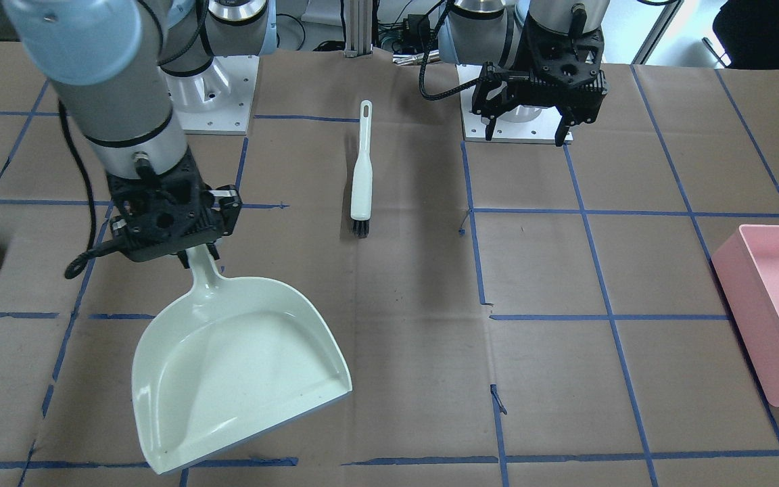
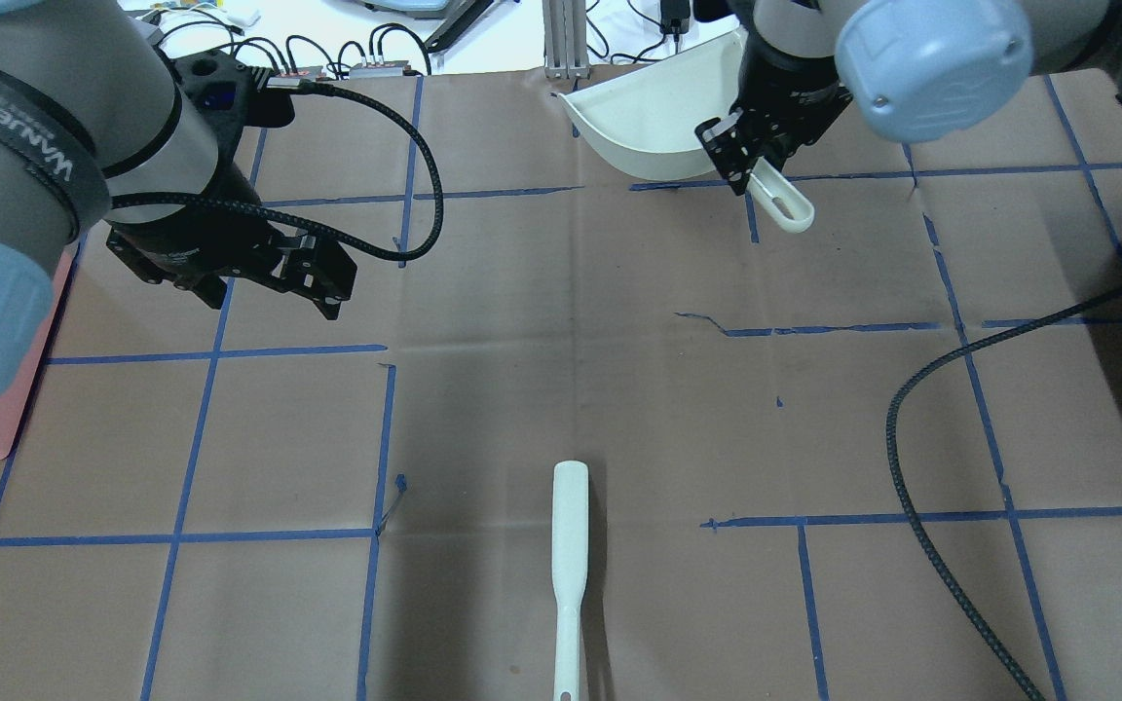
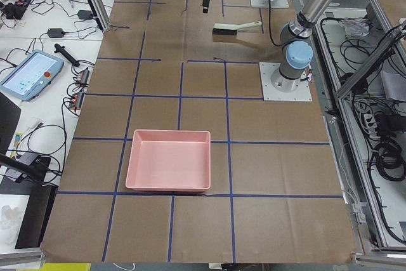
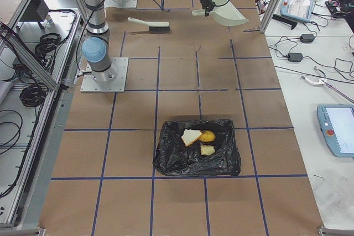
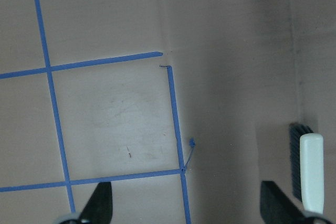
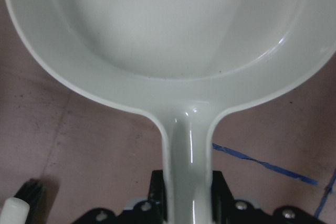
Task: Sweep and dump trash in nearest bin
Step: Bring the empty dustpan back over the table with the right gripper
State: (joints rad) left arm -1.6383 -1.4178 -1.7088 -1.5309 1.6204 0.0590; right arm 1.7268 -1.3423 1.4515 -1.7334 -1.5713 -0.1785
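My right gripper [image 1: 200, 251] is shut on the handle of a pale green dustpan [image 1: 234, 379], which is empty; it also shows in the right wrist view [image 6: 168, 30] and the overhead view [image 2: 658, 127]. My left gripper [image 1: 525, 132] is open and empty above the table near its base; its fingertips [image 5: 100, 205] show in the left wrist view. A white hand brush [image 1: 361, 176] lies on the table between the arms. The three scraps lie in a black-lined bin [image 4: 166, 158]: bread slice [image 4: 191, 136], yellow lump [image 4: 208, 135], torn piece [image 4: 207, 150].
A pink bin [image 1: 775, 311] stands at the table's end on my left side and looks empty in the exterior left view [image 3: 168, 169]. Blue tape lines grid the brown table cover. A black cable [image 2: 951, 545] trails over the table on my right side.
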